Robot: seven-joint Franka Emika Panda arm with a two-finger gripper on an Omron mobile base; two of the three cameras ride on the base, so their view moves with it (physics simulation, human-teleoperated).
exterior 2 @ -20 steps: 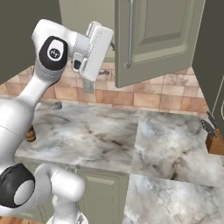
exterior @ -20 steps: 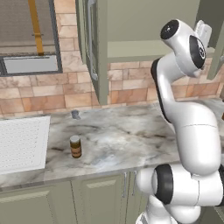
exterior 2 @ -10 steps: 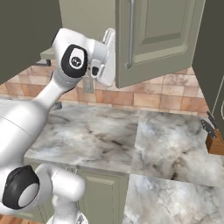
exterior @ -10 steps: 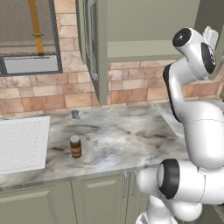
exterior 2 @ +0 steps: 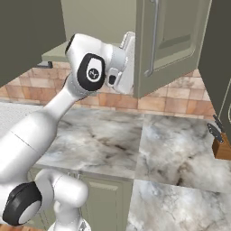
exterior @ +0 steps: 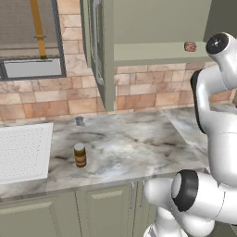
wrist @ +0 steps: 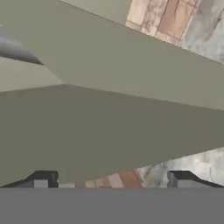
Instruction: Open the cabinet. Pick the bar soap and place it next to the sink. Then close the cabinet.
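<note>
A marble counter (exterior: 139, 139) runs below a brick-tile wall (exterior: 152, 92), with a window (exterior: 30, 41) at left and green base cabinets (exterior: 69, 213) beneath.

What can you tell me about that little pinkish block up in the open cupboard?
The bar soap is a small salmon-pink block with paler ends, matte and solid-looking. It lies flat on the bottom shelf of the cabinet, near the middle of the shelf's depth and toward its right side. Both doors stand open, so it is in plain sight. Nothing else touches it; the robot's white arm rises just to its right, without reaching it.
</note>
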